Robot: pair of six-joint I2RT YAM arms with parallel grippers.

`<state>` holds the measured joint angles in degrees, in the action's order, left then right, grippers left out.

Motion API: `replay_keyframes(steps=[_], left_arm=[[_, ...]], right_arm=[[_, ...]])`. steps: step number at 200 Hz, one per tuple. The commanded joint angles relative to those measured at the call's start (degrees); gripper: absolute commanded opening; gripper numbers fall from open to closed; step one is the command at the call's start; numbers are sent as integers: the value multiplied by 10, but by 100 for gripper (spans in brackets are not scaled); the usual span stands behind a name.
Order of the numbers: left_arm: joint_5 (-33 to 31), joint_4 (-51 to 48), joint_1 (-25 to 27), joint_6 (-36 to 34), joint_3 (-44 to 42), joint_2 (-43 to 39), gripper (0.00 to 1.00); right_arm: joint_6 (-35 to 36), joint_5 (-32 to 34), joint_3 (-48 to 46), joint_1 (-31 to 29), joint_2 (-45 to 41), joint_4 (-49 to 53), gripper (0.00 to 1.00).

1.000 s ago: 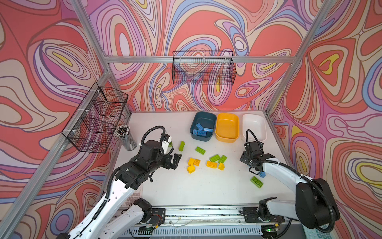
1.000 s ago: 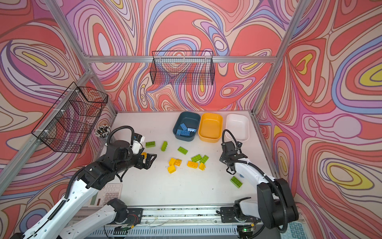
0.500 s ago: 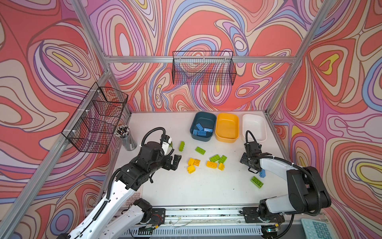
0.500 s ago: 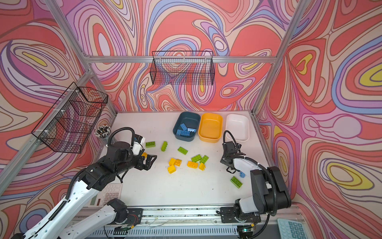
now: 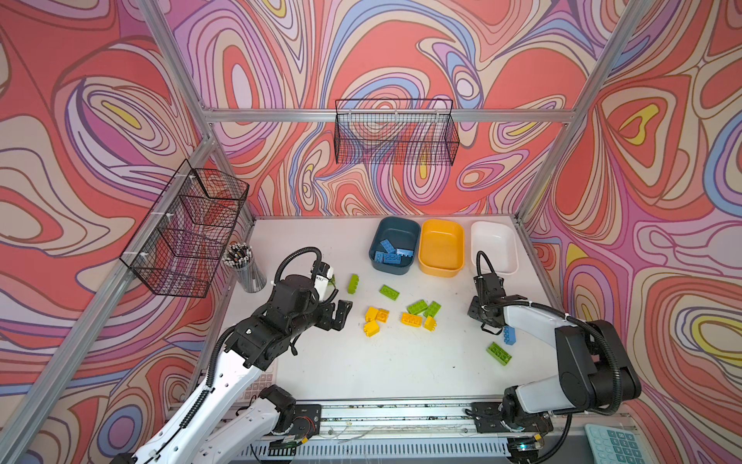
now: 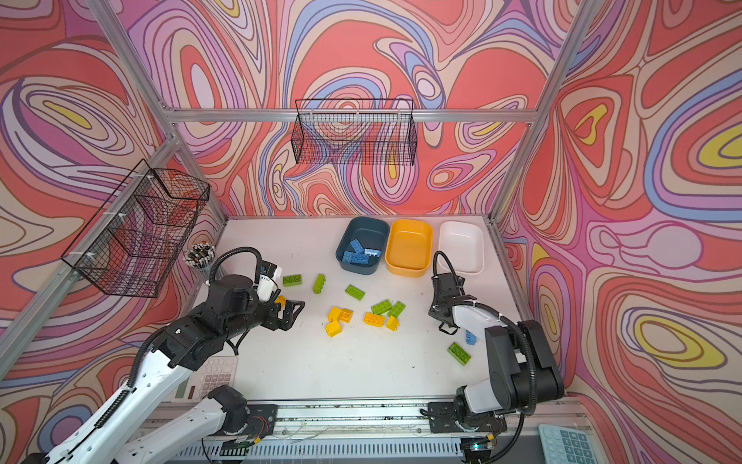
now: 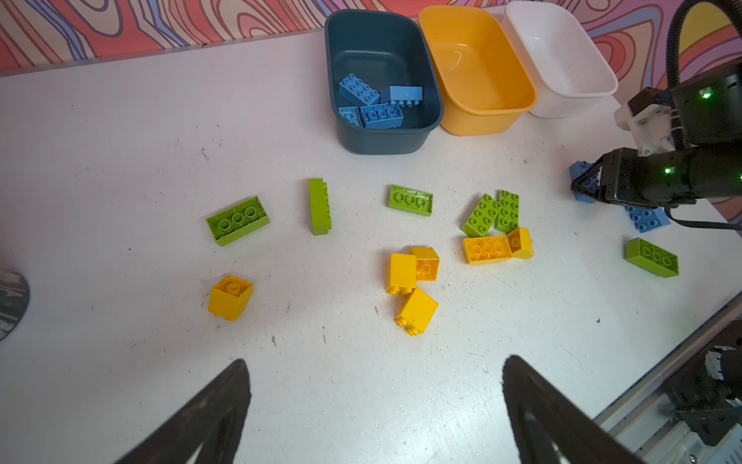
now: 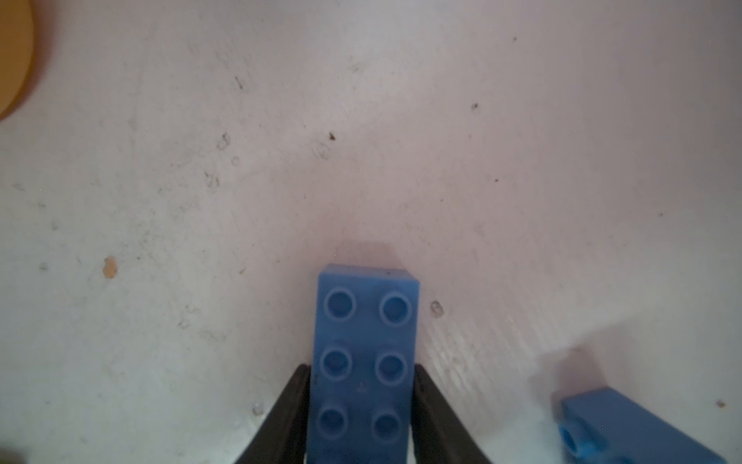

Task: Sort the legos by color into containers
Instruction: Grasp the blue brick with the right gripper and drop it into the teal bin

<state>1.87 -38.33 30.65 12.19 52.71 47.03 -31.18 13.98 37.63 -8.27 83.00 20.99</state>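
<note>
Scuffed white tabletop point(image 8: 361, 140) fills the right wrist view, where the right gripper point(image 8: 361, 367) pinches a studded blue brick point(image 8: 367, 321) lying on it, a grip both top views hide under the arm point(image 5: 530, 317). The left gripper point(image 7: 374, 359) gapes open near green bricks point(image 7: 409, 199) and yellow bricks point(image 7: 401, 273).

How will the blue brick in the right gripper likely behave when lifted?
The blue brick looks rigid moulded plastic, so probably no flexing. The right gripper clamps its smooth flat sides, so it might slip or pivot.
</note>
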Motion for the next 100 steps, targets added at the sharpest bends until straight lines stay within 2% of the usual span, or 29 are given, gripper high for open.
replay_keyframes(steps=[1, 59, 100], left_arm=[[-5, 7, -2, -5, -6, -1, 97], [-7, 6, -1, -5, -5, -3, 97], [-11, 6, -1, -7, -6, -4, 97]], right_arm=[[10, -9, 23, -3, -35, 28, 30], [50, -26, 122, -55, -101, 113, 29], [68, -130, 254, -117, -42, 89, 29]])
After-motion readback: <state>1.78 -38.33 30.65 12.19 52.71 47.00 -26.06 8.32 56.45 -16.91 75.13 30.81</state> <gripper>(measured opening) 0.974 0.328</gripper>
